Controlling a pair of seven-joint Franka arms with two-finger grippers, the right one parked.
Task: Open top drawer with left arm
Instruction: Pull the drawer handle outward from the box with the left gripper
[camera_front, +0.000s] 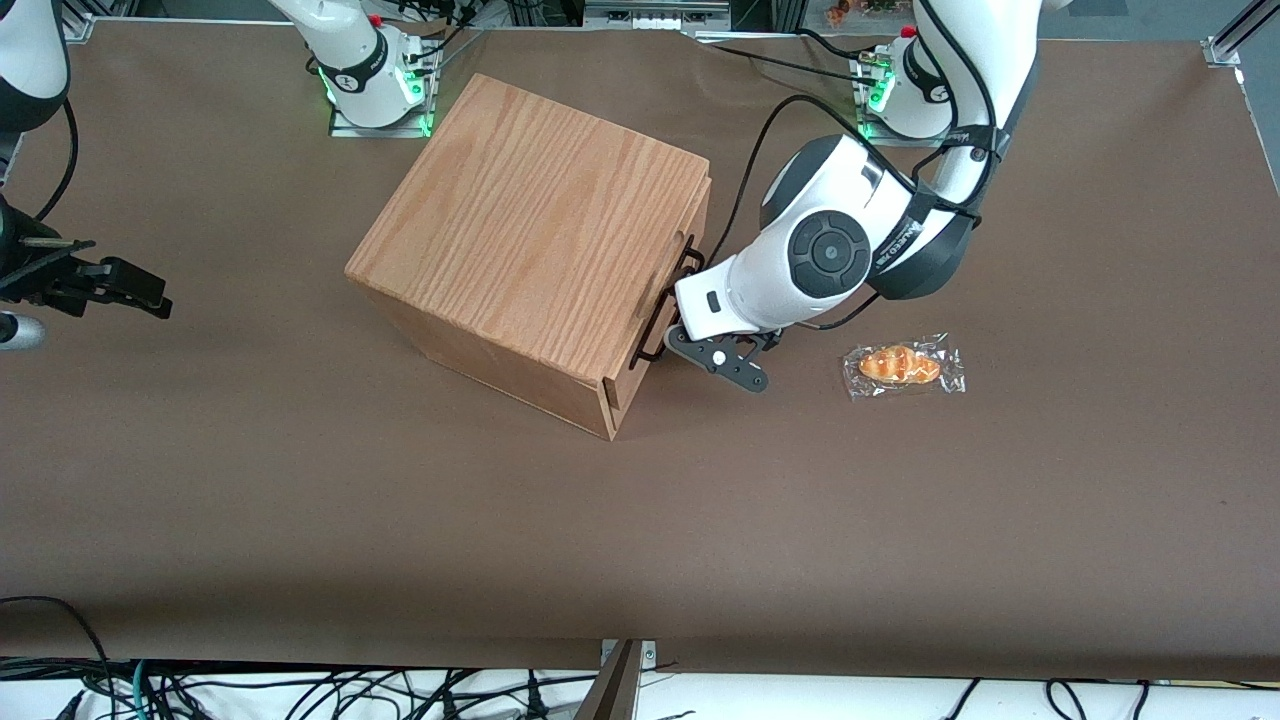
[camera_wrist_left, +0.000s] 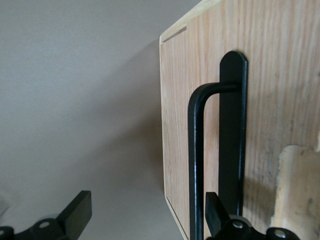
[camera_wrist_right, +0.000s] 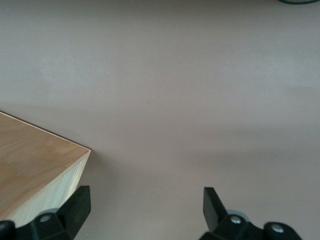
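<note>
Top drawer (camera_front: 668, 300) sits shut in the box (camera_front: 530, 230) near the middle of my worktop (camera_front: 300, 520), its front facing the working arm's end. My hand (camera_wrist_left: 145, 220) is at the black handle (camera_wrist_left: 197, 165), fingers (camera_wrist_left: 75, 212) spread wide, one finger lying just beside the bar, gripping nothing.

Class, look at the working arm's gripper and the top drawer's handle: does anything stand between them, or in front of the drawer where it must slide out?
Nothing visible separates them: the open gripper is already at the handle. The top drawer faces bare table; the wrapped pastry lies farther toward the working arm's end, apart.
</note>
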